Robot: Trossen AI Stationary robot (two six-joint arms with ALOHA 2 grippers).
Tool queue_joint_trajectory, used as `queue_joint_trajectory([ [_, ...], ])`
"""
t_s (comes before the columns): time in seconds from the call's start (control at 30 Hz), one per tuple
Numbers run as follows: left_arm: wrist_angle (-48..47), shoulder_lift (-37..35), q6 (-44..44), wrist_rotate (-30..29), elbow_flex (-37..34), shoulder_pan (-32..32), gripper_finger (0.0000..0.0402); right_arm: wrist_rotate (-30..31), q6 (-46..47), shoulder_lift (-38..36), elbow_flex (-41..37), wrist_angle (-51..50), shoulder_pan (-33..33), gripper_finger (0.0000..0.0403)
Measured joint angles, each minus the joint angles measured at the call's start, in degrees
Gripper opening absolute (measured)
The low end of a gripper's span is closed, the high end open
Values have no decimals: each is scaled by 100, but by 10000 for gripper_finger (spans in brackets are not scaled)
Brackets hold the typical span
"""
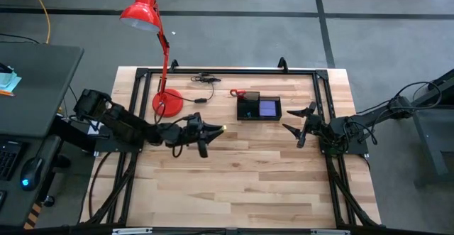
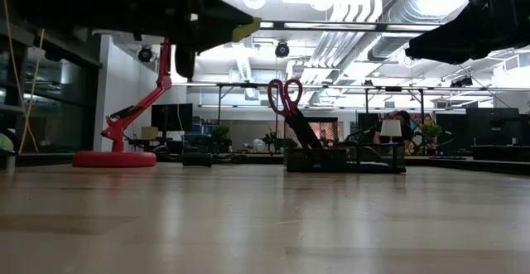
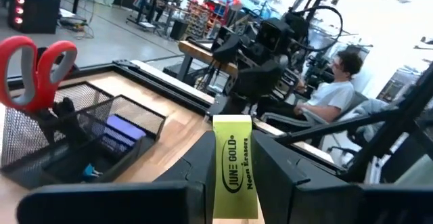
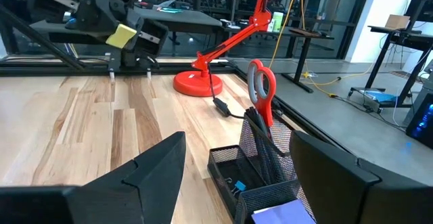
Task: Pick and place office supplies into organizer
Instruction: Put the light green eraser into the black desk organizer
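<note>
Above the wooden table (image 1: 234,178), left of centre, the left arm stretches low and nearly level from its base at the table's left edge, its wrist pointing toward the organizer (image 1: 259,108); the left gripper (image 1: 213,130) has its fingers pinched on a yellow-green eraser (image 3: 235,176), which stands between the fingers with its printed face toward the wrist camera and juts past the fingertips, clear of the tabletop in the low view. The right arm reaches in from the right edge and holds the right gripper (image 1: 298,127) just to the right of the organizer, its fingers spread wide with nothing between them. The organizer, a black mesh tray, sits toward the far edge of the table, right of the red desk lamp (image 1: 159,47). Red-handled scissors (image 2: 285,96) stand handles-up in the organizer's taller section together with black pens (image 4: 260,143), a purple note pad (image 1: 268,108) lies flat in a lower compartment, and a small blue item (image 3: 90,172) rests in another. A black cable (image 1: 204,79) lies beside the lamp base. Beyond the table, a person (image 3: 335,88) sits in a chair.
</note>
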Motion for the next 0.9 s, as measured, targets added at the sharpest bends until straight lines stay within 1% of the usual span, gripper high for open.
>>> queue_joint_trajectory([
  [0.47, -2203, 2, 18, 155, 1203, 87, 62, 1, 0, 0, 0, -1, 1, 259],
  [0.6, -2390, 2, 98, 102, 1312, 89, 62, 1, 0, 0, 0, -1, 0, 259],
  [0.8, -2452, 2, 561, 107, 1313, 90, 62, 0, 0, 0, 0, -1, 0, 259],
  [0.9, -2493, 2, 726, 323, 1313, 189, 62, 0, 0, 0, 0, -1, 1, 259],
])
